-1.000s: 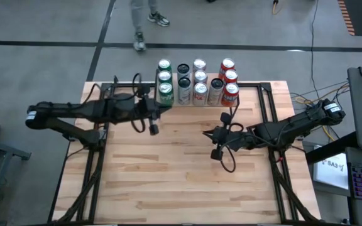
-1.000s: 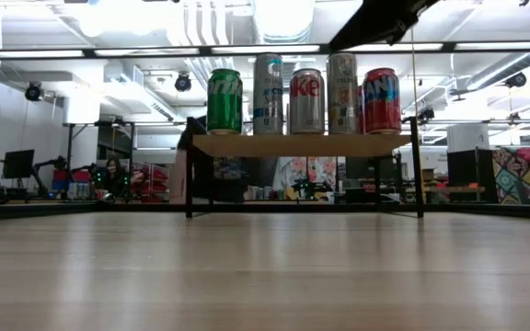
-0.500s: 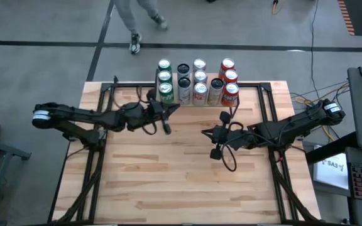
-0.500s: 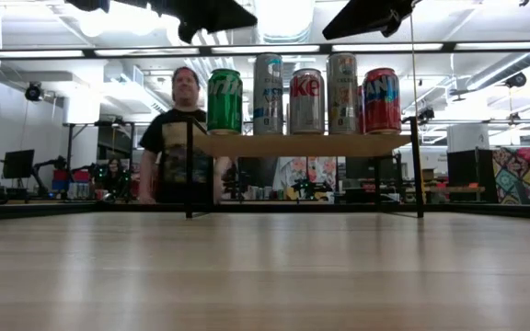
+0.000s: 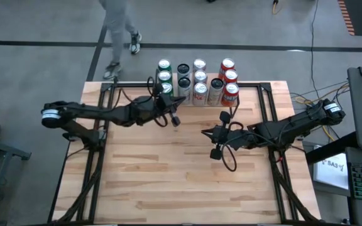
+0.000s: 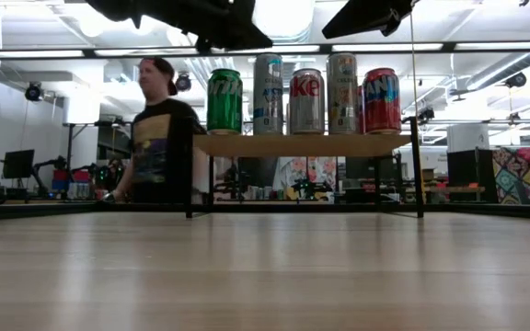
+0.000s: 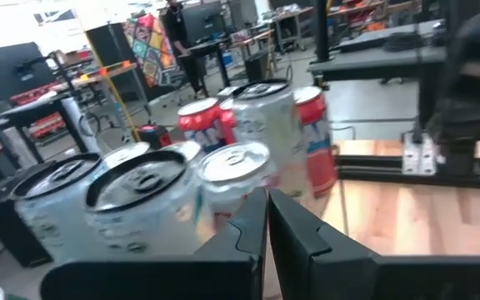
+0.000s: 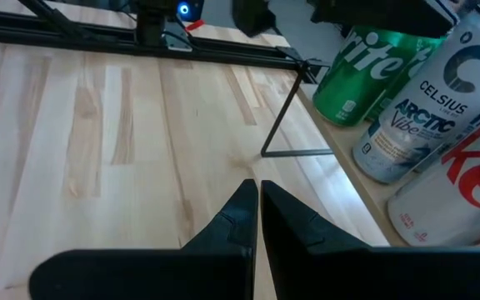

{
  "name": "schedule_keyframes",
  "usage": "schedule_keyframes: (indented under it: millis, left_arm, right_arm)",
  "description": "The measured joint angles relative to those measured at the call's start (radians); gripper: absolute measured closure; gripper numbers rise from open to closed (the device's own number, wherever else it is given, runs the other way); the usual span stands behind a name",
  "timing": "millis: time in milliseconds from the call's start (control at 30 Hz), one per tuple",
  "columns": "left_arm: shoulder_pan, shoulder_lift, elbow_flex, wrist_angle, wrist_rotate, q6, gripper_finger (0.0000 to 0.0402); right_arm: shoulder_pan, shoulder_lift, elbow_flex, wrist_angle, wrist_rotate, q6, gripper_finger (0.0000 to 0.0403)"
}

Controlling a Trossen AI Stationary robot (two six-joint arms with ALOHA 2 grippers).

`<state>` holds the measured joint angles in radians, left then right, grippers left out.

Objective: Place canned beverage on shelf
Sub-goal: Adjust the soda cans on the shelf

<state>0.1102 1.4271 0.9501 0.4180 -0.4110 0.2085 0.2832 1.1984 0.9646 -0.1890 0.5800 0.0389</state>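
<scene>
Left end effector point(image 5: 176, 120), farther right beside shelf point(image 5: 244, 90), pressed together; right end effector point(image 5: 213, 143) likewise.

— What sort of place is this?
— A robotics lab or workshop — ceiling ducts point(image 6: 274, 18), strip lights, benches with monitors point(image 6: 18, 164), a person point(image 6: 159, 129) walking the concrete floor point(image 5: 43, 25).

Shelf point(image 6: 304, 144): at the far edge of the surface point(image 5: 168, 182), centred, bearing cans point(image 5: 197, 80) in rows running left to right. Left hand point(image 5: 175, 119): above the surface just near of the shelf's left end. Right hand point(image 5: 215, 144): right of centre, nearer than the shelf; a person point(image 6: 159, 138) stands beyond the far-left corner.
</scene>
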Motion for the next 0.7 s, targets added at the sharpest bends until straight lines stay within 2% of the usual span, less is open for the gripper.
schedule_keyframes:
  millis: [267,400,567,700]
  left_arm:
    - [0.021,-0.001,0.001,0.007,0.002,-0.004,0.0402]
    - [0.018,-0.044,0.011,0.007,-0.003,0.058,0.0402]
    - [0.058,-0.07,0.063,-0.042,-0.018,0.143,0.0402]
    - [0.09,-0.044,0.106,-0.109,-0.015,0.146,0.0402]
  right_arm:
    - [0.0,0.0,0.0,-0.001,0.0,-0.005,0.0394]
    - [0.0,0.0,0.0,-0.001,-0.001,-0.005,0.0394]
    - [0.0,0.0,-0.001,-0.001,0.0,-0.005,0.0394]
    - [0.0,0.0,-0.001,0.001,-0.001,-0.005,0.0394]
